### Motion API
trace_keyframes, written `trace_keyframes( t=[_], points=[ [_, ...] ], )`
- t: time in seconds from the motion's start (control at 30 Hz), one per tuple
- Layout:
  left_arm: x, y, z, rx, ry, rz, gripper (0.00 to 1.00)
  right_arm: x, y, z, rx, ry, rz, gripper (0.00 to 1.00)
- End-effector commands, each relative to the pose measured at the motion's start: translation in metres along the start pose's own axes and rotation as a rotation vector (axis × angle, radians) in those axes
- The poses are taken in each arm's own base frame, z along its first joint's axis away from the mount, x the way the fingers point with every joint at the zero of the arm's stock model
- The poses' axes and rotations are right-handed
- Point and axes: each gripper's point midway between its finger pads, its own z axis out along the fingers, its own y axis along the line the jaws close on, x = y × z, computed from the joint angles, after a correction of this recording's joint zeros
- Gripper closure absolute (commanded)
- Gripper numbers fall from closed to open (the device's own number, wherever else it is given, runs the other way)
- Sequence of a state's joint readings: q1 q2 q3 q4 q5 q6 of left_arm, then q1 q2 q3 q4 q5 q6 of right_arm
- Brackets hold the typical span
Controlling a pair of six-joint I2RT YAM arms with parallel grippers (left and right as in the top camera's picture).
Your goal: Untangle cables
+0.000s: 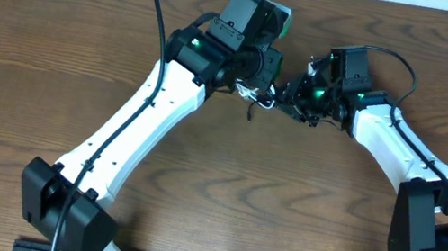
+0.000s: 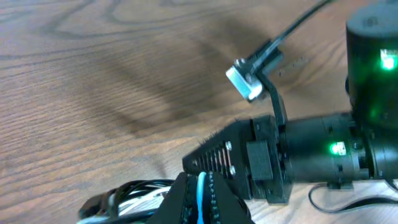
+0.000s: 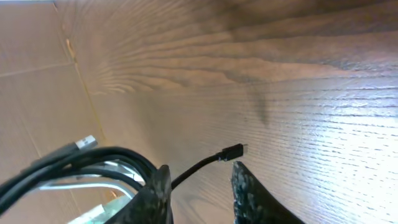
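The cables [image 1: 256, 99] form a small black and white bundle between the two grippers at the table's far middle. My left gripper [image 1: 263, 77] [image 2: 202, 186] is shut on a pale cord [image 2: 201, 183], with the rest of the bundle [image 2: 127, 196] just to its left. A silver plug [image 2: 244, 81] on a black cord hangs above the table. My right gripper [image 1: 295, 96] [image 3: 202, 177] faces the left one with its jaws a little apart. A black cord with a small plug [image 3: 233, 151] runs past its fingertips. Black and white loops [image 3: 81, 163] lie to its left.
The wooden table [image 1: 301, 211] carries both white arms, which reach in from the near edge. The right gripper's black body [image 2: 273, 158] sits close against my left fingers. A cardboard-coloured surface [image 3: 37, 74] borders the table in the right wrist view.
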State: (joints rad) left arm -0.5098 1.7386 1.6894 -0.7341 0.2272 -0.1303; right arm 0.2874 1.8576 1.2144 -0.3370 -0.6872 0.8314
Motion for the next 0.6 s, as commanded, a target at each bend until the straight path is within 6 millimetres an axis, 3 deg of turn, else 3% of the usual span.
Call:
trace_keyframes(
  t=[0.0,0.07,0.2,0.37,0.57],
  points=[
    [-0.017,0.007,-0.020,-0.003,-0.071,-0.075,0.93,0.005,0.005,0.002,-0.015,0.029,-0.099,0.73],
    [-0.022,0.011,-0.031,-0.006,-0.096,-0.101,0.93,0.006,0.004,0.002,-0.012,0.033,-0.131,0.70],
    [-0.027,0.008,-0.052,0.053,-0.124,-0.120,0.93,0.000,0.008,-0.002,-0.039,0.015,-0.284,0.42],
    [-0.016,0.003,-0.061,0.138,-0.072,-0.147,0.92,0.004,0.048,-0.022,-0.309,0.046,-0.608,0.21],
    [0.005,0.011,-0.066,0.196,0.029,-0.221,0.93,-0.014,0.051,-0.052,-0.371,-0.033,-0.759,0.15]
  ],
)
